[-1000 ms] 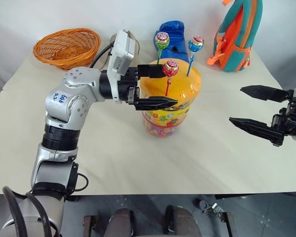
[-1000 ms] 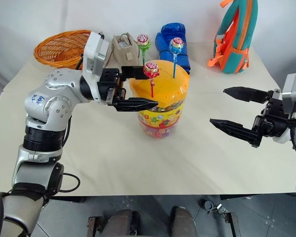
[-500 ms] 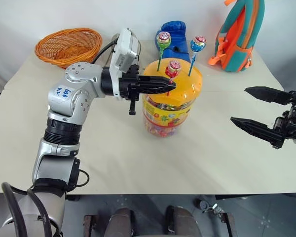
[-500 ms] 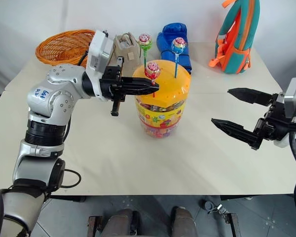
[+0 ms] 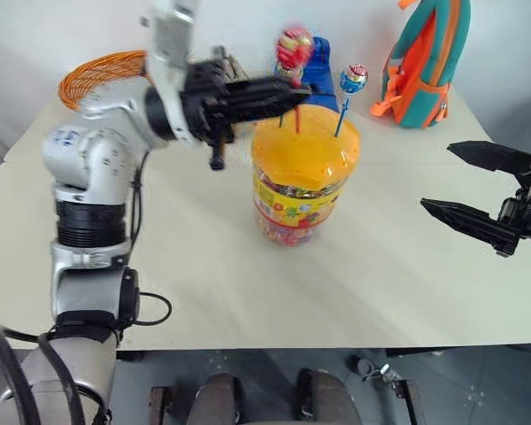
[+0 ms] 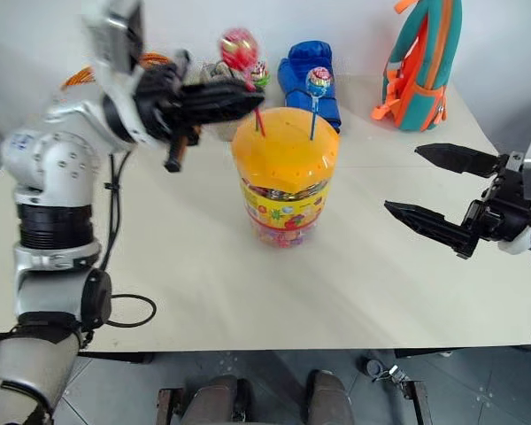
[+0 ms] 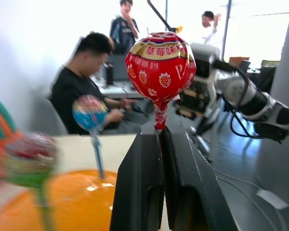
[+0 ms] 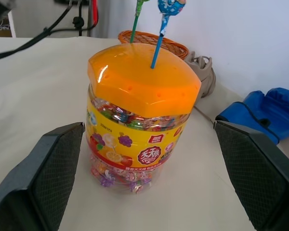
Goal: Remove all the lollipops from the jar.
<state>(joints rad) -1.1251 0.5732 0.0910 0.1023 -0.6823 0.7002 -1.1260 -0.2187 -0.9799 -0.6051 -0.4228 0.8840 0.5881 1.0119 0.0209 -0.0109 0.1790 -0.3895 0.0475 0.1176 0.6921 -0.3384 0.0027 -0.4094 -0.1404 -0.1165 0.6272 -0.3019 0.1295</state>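
From the left wrist we see what the head views blur: the left claw [image 7: 161,144] clenched on the red-stick lollipop [image 7: 160,72], its red strawberry wrapper printed with Chinese characters, and people at desks beyond. The clear plastic jar with the orange domed lid [image 5: 304,173] stands mid-worktop [image 5: 203,266], green-stick lollipop [image 8: 136,17] and blue-stick lollipop [image 5: 351,80] planted in it. The right claw [image 5: 478,190] gapes empty at right. Far: orange wicker basket [image 5: 93,75], blue glove [image 6: 310,66], teal-orange backpack [image 5: 429,57].
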